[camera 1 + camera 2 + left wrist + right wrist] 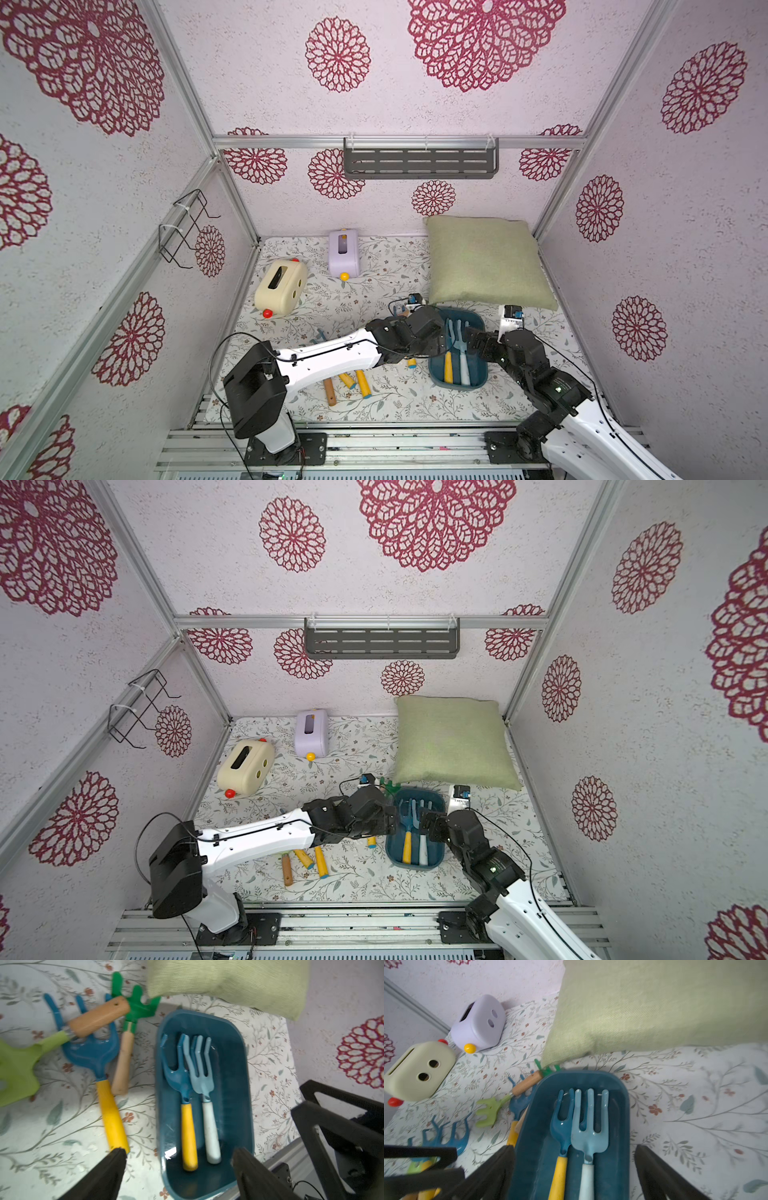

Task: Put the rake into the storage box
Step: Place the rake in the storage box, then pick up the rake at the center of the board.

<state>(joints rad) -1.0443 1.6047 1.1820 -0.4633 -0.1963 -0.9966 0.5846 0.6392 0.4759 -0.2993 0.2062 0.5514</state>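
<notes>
left claw (pixel 179 1150) agape above storage box (pixel 228 1088); loose rakes (pixel 91 1051) beside, pillow (pixel 228 980) behind

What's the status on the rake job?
Left tool, right tool open, empty. Yellow-handled rake, white-handled rake lying in storage box. Nothing blocking box.

At lower centre in both top views, the left arm (pixel 328 357) mostly hides the heads of the loose tools (pixel 362 383). The right wrist view's edge cuts off the box (pixel 537 1136) and the handles of both rakes (pixel 589 1138).
</notes>
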